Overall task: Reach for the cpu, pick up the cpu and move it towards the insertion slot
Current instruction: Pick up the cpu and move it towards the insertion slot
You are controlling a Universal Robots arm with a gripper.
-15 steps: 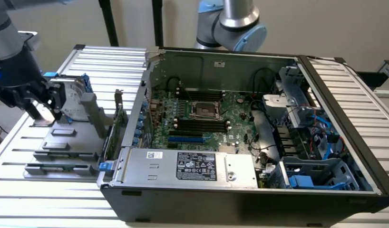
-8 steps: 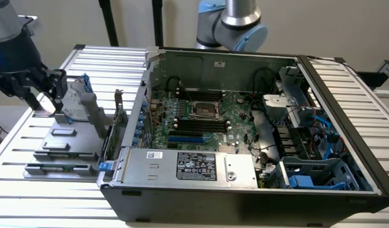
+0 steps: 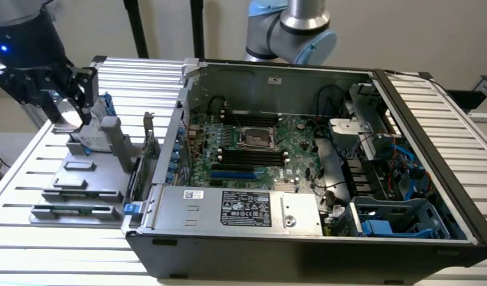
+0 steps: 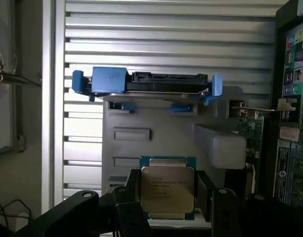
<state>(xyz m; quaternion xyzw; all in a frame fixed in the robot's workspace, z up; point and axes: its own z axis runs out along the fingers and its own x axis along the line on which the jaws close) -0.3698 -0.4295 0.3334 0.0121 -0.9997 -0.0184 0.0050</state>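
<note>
Wrist view: gripper (image 4: 167,210) closed at moderate width on the cpu (image 4: 167,190), silvery lid facing the camera, green edge visible along the sides, dark fingers (image 4: 133,192) pressing on two opposite edges. Behind it, a grey fixture (image 4: 181,121) carrying a hard drive with blue rails (image 4: 146,83), all on the slatted metal surface (image 4: 166,44). Exterior view: same gripper at the exterior view's far left, cpu hanging just above the fixture and apparently clear of it. Well apart to the exterior view's right, the insertion slot (image 3: 257,138), inside the open computer case (image 3: 307,238), between rows of black memory slots (image 3: 252,158). Step in hand, as judged: pick-up complete or nearly so, transfer toward the slot barely begun. Next move judged to call for a lift clearing the case wall, a sideways carry, and a firm, level hold on the cpu.
</note>
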